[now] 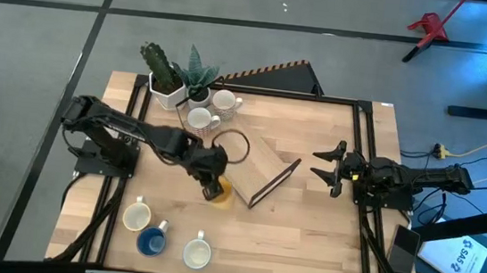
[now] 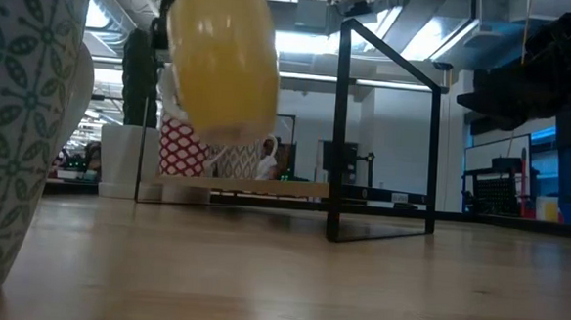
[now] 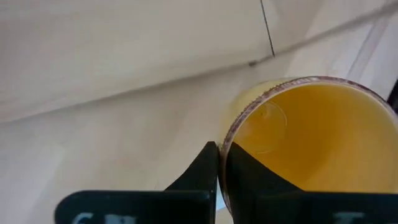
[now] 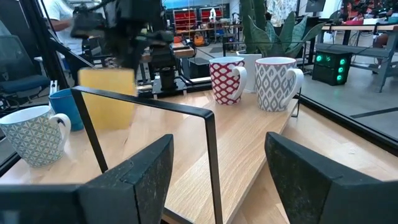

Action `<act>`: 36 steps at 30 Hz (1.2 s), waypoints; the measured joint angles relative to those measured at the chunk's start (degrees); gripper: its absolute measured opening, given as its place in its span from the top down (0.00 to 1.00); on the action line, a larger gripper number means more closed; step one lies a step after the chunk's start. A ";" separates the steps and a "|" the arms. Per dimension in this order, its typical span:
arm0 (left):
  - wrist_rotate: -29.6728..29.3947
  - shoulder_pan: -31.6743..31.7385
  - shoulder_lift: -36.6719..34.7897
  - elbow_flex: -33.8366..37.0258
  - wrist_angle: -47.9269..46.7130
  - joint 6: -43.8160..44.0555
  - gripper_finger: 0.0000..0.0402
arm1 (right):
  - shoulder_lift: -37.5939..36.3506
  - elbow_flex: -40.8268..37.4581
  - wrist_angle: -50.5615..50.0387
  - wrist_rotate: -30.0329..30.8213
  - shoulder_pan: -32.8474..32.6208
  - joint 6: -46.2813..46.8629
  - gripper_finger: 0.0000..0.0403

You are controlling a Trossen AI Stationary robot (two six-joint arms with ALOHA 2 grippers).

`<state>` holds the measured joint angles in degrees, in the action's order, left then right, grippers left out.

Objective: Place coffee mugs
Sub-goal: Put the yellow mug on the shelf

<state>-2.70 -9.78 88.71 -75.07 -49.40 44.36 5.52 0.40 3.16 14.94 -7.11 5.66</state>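
My left gripper point(image 1: 211, 184) reaches over the table's middle and is shut on the orange mug point(image 1: 218, 191), which shows lifted in the low view point(image 2: 222, 59). The mug is just on the near-left side of the wooden tray with its black wire frame point(image 1: 263, 167). Two patterned mugs point(image 1: 199, 119) point(image 1: 225, 103) stand by the plants at the far edge. Two more pale mugs point(image 1: 135, 216) point(image 1: 198, 254) and the blue mug point(image 1: 153, 241) stand near the table's near-left edge. My right gripper point(image 1: 328, 167) waits open to the right of the tray, holding nothing. My left gripper holds the orange mug by its rim wall point(image 3: 229, 140), with one finger point(image 3: 205, 167) outside and the other finger point(image 3: 255, 177) inside the cup. It comes at the mug from above. The mug is lifted clear of the table, hanging below the fingers.
Two white pots with green plants point(image 1: 173, 76) stand at the far-left corner. The tray's upright black wire frame point(image 4: 208, 134) stands between the two arms. One patterned mug point(image 2: 14, 116) stands very close to the low camera. Black rails edge the tabletop.
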 joint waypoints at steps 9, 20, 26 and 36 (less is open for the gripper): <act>-3.71 7.58 -2.29 -0.50 0.80 0.03 0.98 | 0.00 0.00 0.00 0.00 0.00 -0.02 0.40; -7.81 12.66 -1.77 -7.94 4.16 -2.93 0.98 | 0.00 0.00 0.02 0.26 0.00 -0.17 0.40; -10.44 15.06 -1.70 -8.42 3.84 -2.60 0.98 | 0.00 0.00 0.02 0.44 0.00 -0.19 0.40; -5.54 20.23 5.40 -8.45 4.17 -10.49 0.98 | 0.00 0.00 0.02 0.42 0.00 -0.19 0.40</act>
<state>-8.24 10.45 94.11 -83.52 -45.22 33.87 5.52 0.40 3.18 15.36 -7.11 5.48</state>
